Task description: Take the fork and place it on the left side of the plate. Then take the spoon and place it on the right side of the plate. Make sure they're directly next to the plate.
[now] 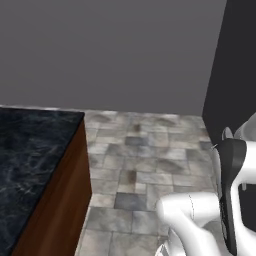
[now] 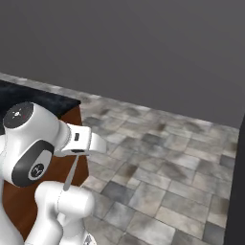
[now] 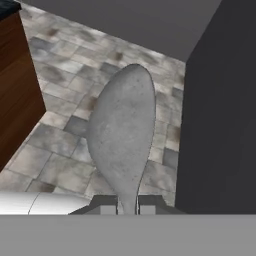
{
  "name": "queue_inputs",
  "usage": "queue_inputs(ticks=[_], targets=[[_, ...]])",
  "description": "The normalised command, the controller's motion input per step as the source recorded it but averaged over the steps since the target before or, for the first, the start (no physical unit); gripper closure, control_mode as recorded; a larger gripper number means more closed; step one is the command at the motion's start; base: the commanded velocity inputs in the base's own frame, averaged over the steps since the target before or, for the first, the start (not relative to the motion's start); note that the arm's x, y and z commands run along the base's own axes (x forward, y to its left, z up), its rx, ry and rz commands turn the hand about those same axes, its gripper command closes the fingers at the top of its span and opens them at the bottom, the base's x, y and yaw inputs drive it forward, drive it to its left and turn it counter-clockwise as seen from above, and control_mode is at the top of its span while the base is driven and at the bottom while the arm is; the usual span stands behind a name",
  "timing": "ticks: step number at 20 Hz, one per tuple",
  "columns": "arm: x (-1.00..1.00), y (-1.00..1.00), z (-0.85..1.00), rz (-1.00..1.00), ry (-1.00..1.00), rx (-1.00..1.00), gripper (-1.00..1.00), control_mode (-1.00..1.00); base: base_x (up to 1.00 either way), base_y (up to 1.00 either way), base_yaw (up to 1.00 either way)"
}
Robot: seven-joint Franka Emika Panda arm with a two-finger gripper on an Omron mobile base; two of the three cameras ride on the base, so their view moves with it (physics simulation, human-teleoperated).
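the gripper [image 3: 128,209] is closed on the spoon [image 3: 122,137]. in the hand view the slim handle goes down between the two dark finger tips, and the grey oval bowl stands up in front of the camera, above the tiled floor [image 3: 65,150]. in the right base view the same spoon hangs as a thin grey line under the hand, with its lower end pointing to the white base of the robot.

so i judge that the second step is in hand: the spoon is taken and is carried, not yet placed. the plate and the fork are not visible from here, so i cannot say if the fork lies already at the left side of the plate.

the surface [image 1: 30,150], with a dark marble top and a brown wooden side, is to the left of the arm in the left base view, and the spoon is held beside it, over the floor and not over the top. a dark tall wall [image 3: 220,125] stands close on the other side.

for the next move, i think the arm must swing back over the surface, find the plate, and lower the spoon flat just beside its right rim, before the gripper lets go.

count: one spoon, one gripper, one surface.
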Motion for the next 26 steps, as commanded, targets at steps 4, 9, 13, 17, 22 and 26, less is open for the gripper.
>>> queue_inputs(ticks=[4,9,13,17,22,26], targets=[[0.00,0.00,0.00,0.00,0.00,0.00,1.00,1.00,1.00,-0.14,0.39],[0.00,0.00,0.00,0.00,0.00,0.00,1.00,1.00,1.00,-0.23,0.38],[0.00,0.00,0.00,0.00,0.00,0.00,1.00,1.00,1.00,-0.27,0.38],[0.00,0.00,0.00,0.00,0.00,0.00,1.00,1.00,1.00,-0.27,0.38],[0.00,0.00,0.00,0.00,0.00,0.00,1.00,1.00,1.00,-0.34,0.38],[0.00,0.00,0.00,0.00,0.00,0.00,1.00,1.00,1.00,-0.26,0.37]])
